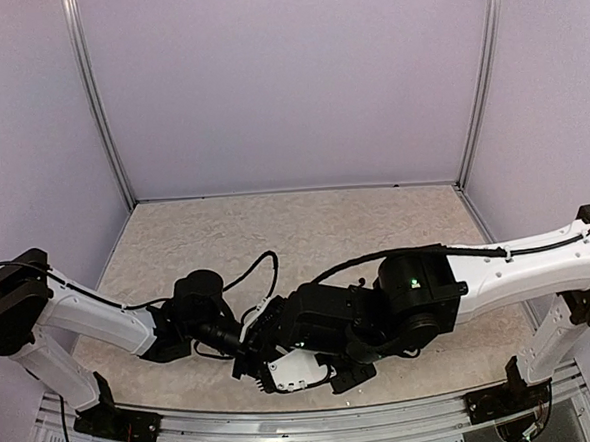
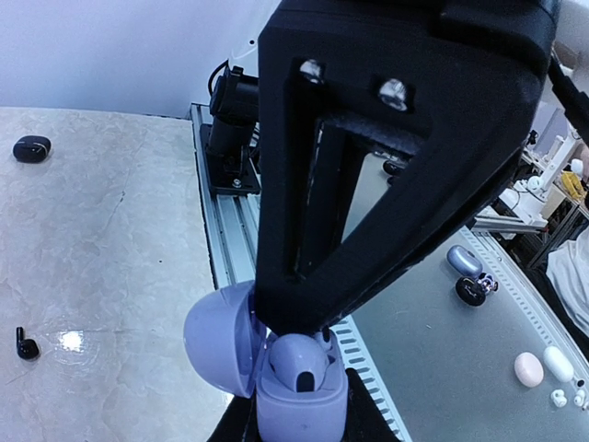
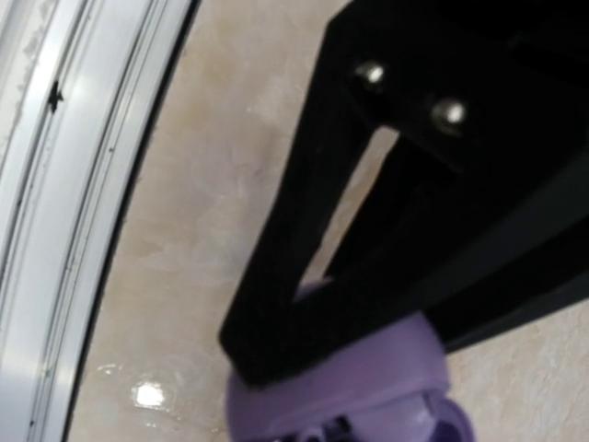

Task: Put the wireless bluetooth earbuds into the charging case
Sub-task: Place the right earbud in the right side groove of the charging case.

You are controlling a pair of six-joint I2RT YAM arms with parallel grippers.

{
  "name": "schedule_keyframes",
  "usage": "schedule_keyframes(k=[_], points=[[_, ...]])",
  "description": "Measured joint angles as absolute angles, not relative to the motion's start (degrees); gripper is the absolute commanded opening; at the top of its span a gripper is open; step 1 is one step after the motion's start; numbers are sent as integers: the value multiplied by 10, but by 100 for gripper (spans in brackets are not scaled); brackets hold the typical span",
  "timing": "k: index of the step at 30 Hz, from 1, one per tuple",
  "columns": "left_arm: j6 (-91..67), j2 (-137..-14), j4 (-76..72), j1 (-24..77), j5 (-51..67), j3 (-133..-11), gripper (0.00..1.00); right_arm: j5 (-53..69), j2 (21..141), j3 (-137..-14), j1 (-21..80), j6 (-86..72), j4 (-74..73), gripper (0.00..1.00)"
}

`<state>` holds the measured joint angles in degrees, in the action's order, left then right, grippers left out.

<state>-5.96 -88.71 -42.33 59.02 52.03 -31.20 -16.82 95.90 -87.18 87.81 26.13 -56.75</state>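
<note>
At the far left of the left wrist view, a small black pebble-shaped case [image 2: 32, 147] and a black stemmed earbud [image 2: 26, 346] are left lying well apart on the marbled beige tabletop [image 2: 110, 258]. Neither is touched, and this bud is judged to be waiting its turn.

At the lower centre of the same view, a lilac plastic charging case [image 2: 304, 405] is clamped between the closed fingers of the left gripper [image 2: 302, 427]. It is held upright, with its hinged lid [image 2: 219, 339] swung open to the left. It is probably held so to keep the sockets facing up and steady for the other arm. A lilac earbud [image 2: 299, 361] is seen sitting in the mouth of the case. Whether it is fully seated cannot be told.

Directly above it, the right gripper [image 2: 293, 322] is brought down with its black fingertips at the bud and the case rim, apparently to press or release the bud into its socket. Its jaws are slightly apart.

In the overhead view the two arms are seen meeting at the lower centre, near the rail.
</note>
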Motion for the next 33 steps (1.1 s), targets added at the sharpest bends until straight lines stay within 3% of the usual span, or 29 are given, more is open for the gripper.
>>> schedule_keyframes(k=[3,18,24,33], points=[[-59,-887,-424,590,521,-312,0,-171,959,-875,879,258,-569,34],[-60,-884,-448,579,510,-308,0,-204,959,-879,880,256,-568,35],[-60,-878,-473,568,499,-301,0,-227,959,-880,880,255,-557,46],[-60,-875,-514,555,480,-298,0,-265,949,-880,880,253,-542,54]])
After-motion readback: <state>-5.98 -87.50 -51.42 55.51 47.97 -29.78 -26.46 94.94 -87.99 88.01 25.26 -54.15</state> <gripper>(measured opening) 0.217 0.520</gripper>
